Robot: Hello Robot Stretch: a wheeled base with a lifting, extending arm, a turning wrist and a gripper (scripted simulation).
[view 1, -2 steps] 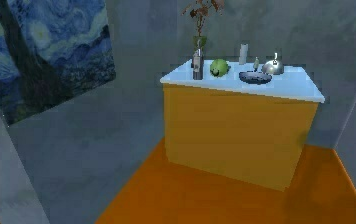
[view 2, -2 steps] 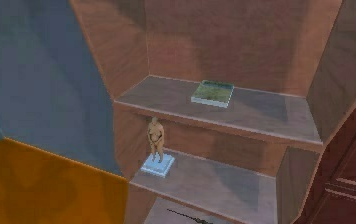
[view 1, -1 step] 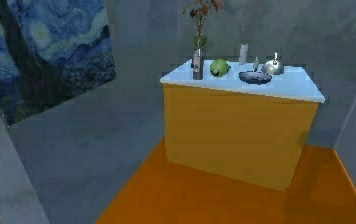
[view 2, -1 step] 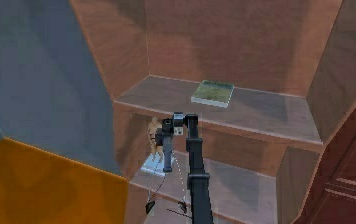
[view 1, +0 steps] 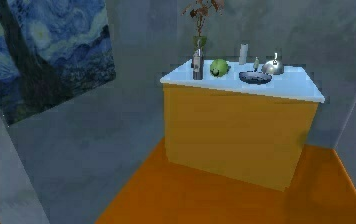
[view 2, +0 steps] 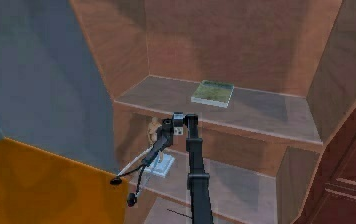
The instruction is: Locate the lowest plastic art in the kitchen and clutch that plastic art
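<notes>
lower shelf (view 2: 238,183): small pale object (view 2: 162,166) near jaws

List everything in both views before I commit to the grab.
painting: one, blue swirling sky, forward view's left wall
counter: one, orange, pale blue top, forward view's middle
vase of flowers: one, dark, counter's left part
round fruit: one, green, beside the vase
cylinder: one, pale, counter's back
dish: one, dark, counter's right part
shelves: two, brown wood, arm side view
book: one, greenish, upper shelf
small object: one, pale, lower shelf
arm: one, dark
gripper: one, dark; holds nothing
</notes>
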